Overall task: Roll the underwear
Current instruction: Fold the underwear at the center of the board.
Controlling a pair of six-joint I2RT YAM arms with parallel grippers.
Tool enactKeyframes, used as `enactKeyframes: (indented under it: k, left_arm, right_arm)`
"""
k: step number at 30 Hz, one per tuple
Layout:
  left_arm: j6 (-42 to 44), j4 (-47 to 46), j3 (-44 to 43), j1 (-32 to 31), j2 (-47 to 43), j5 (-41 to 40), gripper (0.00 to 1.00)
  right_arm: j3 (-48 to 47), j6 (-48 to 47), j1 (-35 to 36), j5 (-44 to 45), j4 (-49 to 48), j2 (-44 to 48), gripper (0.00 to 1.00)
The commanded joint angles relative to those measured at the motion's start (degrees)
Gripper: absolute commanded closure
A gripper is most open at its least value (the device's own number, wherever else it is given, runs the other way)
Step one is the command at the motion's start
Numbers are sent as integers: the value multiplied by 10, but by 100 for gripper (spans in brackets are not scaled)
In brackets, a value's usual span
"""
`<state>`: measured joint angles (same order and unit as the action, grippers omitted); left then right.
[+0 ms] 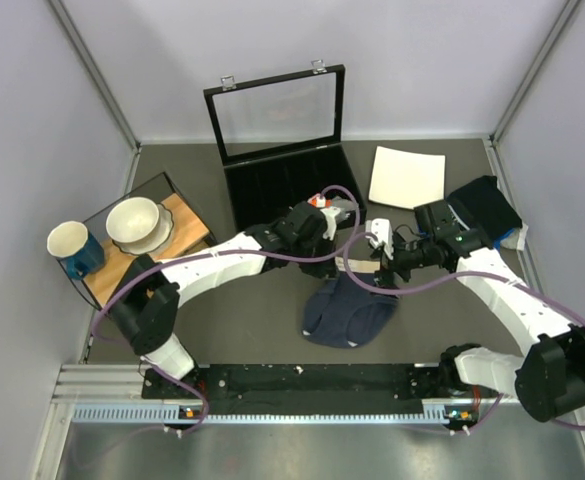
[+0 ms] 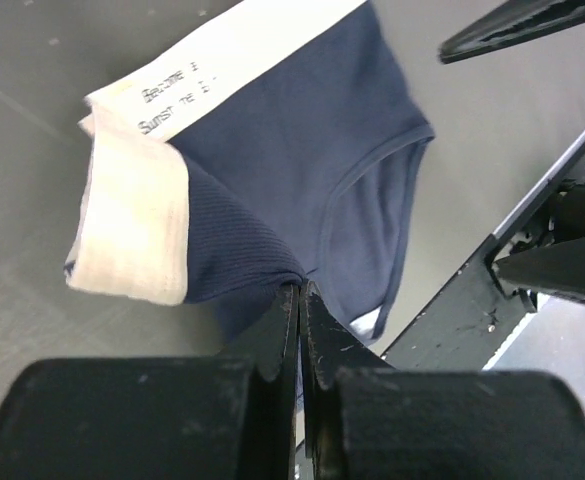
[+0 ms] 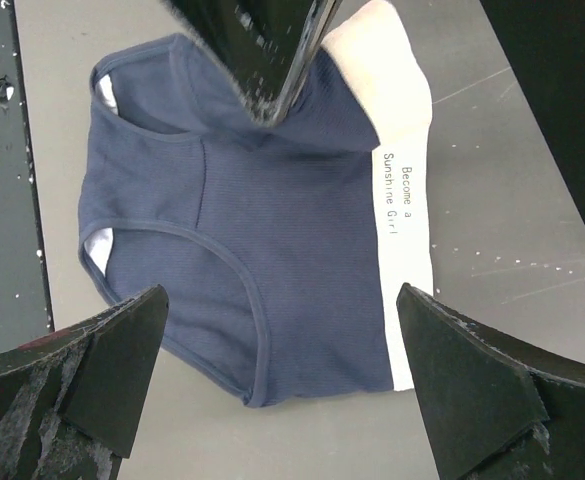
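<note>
Beneath our right fingers [image 3: 112,360], spread wide apart over the grey bench [image 3: 492,230], lies the dark navy ribbed-fabric underwear with a pale beige waistband [image 3: 272,260]; our left fingers [image 2: 277,340] are clamped together on its folded-over navy edge beside the waistband corner.

- Left arm [image 1: 212,266] and right arm [image 1: 502,295]: glossy white link shells set between chunky black joint housings.
- Purple cables [image 1: 272,261] loop along both arms.
- Left gripper [image 2: 299,300]: matte black fingers [image 2: 262,400] tapering to thin tips.
- Right gripper [image 3: 282,370]: broad black fingers [image 3: 472,390], their edges scuffed and speckled grey.
- Black base plate [image 1: 312,380] flecked with pale marks.
</note>
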<state>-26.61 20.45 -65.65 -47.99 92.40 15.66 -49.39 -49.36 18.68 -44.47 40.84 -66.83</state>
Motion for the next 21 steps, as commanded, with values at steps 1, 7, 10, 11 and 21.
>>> enactKeyframes:
  k: [1,7,10,11,21]
  left_arm:
    - [-20,-7,-48,-26,29,4,100]
    - [-30,-7,-105,-59,83,11,100]
    - [-33,-3,-133,-72,110,13,100]
    - [-34,-2,-139,-76,122,13,100]
    - [-50,-2,-197,-93,195,21,100]
  right_arm:
    - [0,7,-15,-15,-11,23,1]
    - [-4,16,-29,-2,-10,32,1]
    - [-6,22,-35,6,-10,39,1]
    - [-8,23,-36,12,-10,42,1]
    - [-16,33,-49,38,-8,54,1]
